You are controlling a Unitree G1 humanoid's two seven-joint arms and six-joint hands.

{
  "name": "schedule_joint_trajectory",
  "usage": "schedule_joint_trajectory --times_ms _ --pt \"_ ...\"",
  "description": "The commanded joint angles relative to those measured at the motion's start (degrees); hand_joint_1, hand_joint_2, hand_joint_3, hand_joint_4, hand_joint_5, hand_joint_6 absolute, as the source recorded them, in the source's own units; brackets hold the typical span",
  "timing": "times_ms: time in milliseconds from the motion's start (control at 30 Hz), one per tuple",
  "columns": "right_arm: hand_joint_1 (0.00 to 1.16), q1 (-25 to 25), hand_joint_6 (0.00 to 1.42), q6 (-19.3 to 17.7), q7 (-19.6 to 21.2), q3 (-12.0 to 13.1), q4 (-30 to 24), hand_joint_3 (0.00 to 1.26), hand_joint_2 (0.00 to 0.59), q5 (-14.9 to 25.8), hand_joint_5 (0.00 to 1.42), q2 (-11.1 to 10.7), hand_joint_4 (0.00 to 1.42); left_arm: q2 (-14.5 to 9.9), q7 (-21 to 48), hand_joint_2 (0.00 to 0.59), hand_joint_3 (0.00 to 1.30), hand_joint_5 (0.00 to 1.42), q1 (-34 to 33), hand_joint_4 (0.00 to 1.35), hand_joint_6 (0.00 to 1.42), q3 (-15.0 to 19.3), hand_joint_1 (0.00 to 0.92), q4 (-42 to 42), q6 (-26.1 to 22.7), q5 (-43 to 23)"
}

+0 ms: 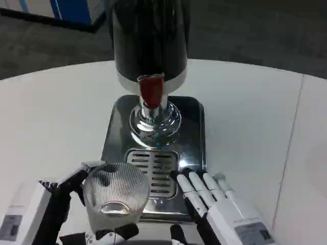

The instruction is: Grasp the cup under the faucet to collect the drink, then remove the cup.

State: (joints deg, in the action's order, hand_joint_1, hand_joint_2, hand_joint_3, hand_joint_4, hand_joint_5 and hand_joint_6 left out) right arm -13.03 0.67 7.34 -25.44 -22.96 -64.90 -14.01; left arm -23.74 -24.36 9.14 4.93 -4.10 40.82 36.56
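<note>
The cup (116,196), a clear ribbed vessel, is gripped by the left hand (66,196) at the near edge of the drip tray (196,127), short of the faucet (152,104). The right hand (217,199) hovers near the tray, fingers extended and holding nothing. The positioning step is judged to be in hand. Next, the cup must be carried forward beneath the faucet.

A clear ribbed cup (116,196) was held in the air near the front left edge of the drip tray (191,115), short of the red-handled faucet (151,92).
</note>
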Motion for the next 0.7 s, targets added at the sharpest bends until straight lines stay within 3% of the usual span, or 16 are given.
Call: schedule_joint_trajectory --times_ms 33,700 --pt "0.29 0.9 0.00 -0.4 0.7 0.2 -0.6 0.04 0.568 -0.7 0.00 -0.2 0.00 0.1 -0.9 0.173 0.94 1.20 -1.0 1.05 1.32 -0.2 0.578 -0.5 1.0 -0.3" --pt "0.24 -0.3 0.00 0.4 0.6 0.4 -1.2 0.07 0.548 -0.8 0.00 0.7 0.00 0.6 -1.3 0.173 0.95 1.21 -2.6 1.05 1.32 -0.9 0.578 -1.9 0.7 -0.2"
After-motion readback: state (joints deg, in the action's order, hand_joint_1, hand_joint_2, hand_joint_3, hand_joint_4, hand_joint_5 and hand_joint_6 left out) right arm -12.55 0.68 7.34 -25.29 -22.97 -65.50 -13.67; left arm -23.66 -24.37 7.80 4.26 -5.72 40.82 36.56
